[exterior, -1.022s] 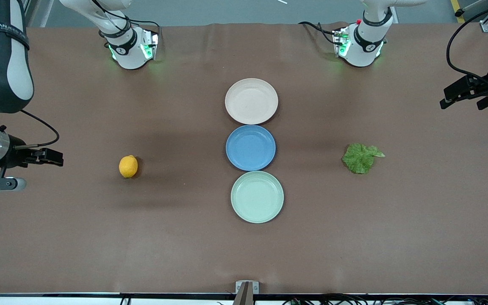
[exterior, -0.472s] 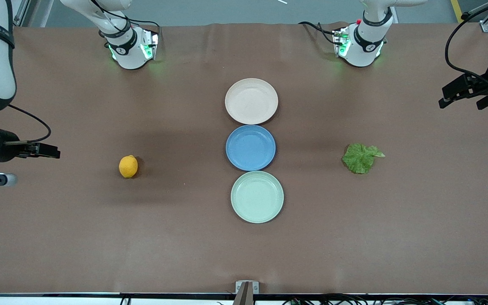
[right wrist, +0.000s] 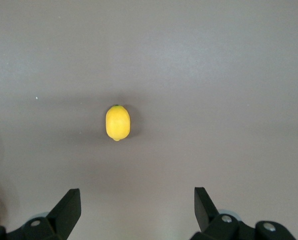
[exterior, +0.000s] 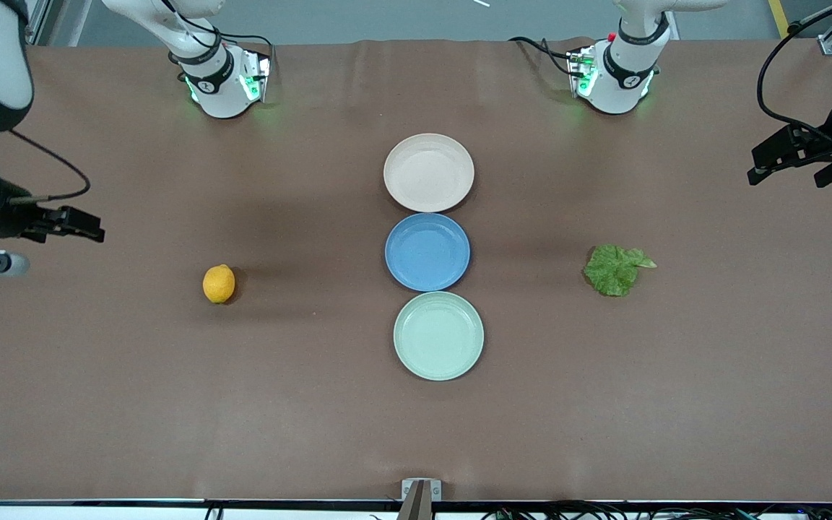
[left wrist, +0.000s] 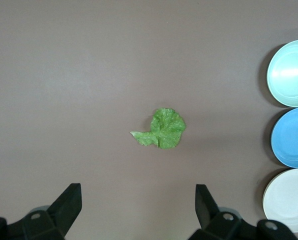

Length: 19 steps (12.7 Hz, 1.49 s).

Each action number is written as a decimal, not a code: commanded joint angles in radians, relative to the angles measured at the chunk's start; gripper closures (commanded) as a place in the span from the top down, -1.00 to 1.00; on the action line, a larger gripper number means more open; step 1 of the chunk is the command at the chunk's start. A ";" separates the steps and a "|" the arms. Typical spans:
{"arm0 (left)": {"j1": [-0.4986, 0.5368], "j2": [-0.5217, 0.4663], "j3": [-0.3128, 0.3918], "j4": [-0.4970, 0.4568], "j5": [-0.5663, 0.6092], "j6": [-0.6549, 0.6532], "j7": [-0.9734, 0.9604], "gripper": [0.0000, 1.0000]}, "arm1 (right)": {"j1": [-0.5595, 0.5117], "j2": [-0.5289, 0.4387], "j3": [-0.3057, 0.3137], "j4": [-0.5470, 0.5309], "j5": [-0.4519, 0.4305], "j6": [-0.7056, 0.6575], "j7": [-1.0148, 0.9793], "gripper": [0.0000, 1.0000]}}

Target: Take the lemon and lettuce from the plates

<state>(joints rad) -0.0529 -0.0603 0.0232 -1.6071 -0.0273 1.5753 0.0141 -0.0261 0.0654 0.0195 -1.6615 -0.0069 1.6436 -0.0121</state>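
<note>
I see the lemon (exterior: 219,283), a small orange-yellow oval, lying directly on the brown table (exterior: 315,433) toward the right arm's end, not on any plate. In my right wrist view it (right wrist: 118,122) sits alone on the bare cloth, well clear of the fingertips.

The lettuce (exterior: 615,269), one crinkled bright green leaf, lies flat on the table toward the left arm's end, also off the plates. My left wrist view shows it (left wrist: 162,129) with its paler stem end pointing away from the plates.

Between the two items, three round plates stand in a line down the middle of the table, their rims touching or nearly so. The beige-pink plate (exterior: 428,172) is farthest from the front camera, the blue plate (exterior: 427,251) is in the middle, and the mint green plate (exterior: 438,335) is nearest. All three look bare.

My right gripper (exterior: 87,225) hangs in the air over the table's edge at the right arm's end, well apart from the lemon, its jaws spread wide and holding nothing. My left gripper (exterior: 766,165) hangs over the table's edge at the left arm's end, well apart from the lettuce, its jaws likewise spread wide and holding nothing.
</note>
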 commanded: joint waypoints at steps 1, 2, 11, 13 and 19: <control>0.002 -0.006 -0.006 0.009 0.017 0.003 -0.003 1.00 | 0.032 -0.125 -0.041 -0.158 0.010 0.053 0.001 1.00; 0.005 -0.006 -0.005 0.009 0.009 0.003 -0.003 1.00 | 0.032 -0.131 -0.044 -0.158 0.010 0.045 0.001 1.00; 0.005 0.000 -0.003 0.010 0.006 0.014 -0.005 1.00 | 0.028 -0.156 -0.041 -0.152 0.005 0.021 -0.002 1.00; 0.005 0.019 -0.003 0.028 0.004 0.014 -0.008 1.00 | 0.028 -0.174 -0.042 -0.150 0.004 0.010 -0.003 1.00; 0.007 0.042 -0.003 0.075 0.004 0.006 -0.009 1.00 | 0.028 -0.182 -0.041 -0.153 0.013 0.019 -0.011 1.00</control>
<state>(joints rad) -0.0502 -0.0318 0.0237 -1.5593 -0.0274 1.5934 0.0130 -0.0037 -0.0940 -0.0187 -1.7871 -0.0067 1.6505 -0.0131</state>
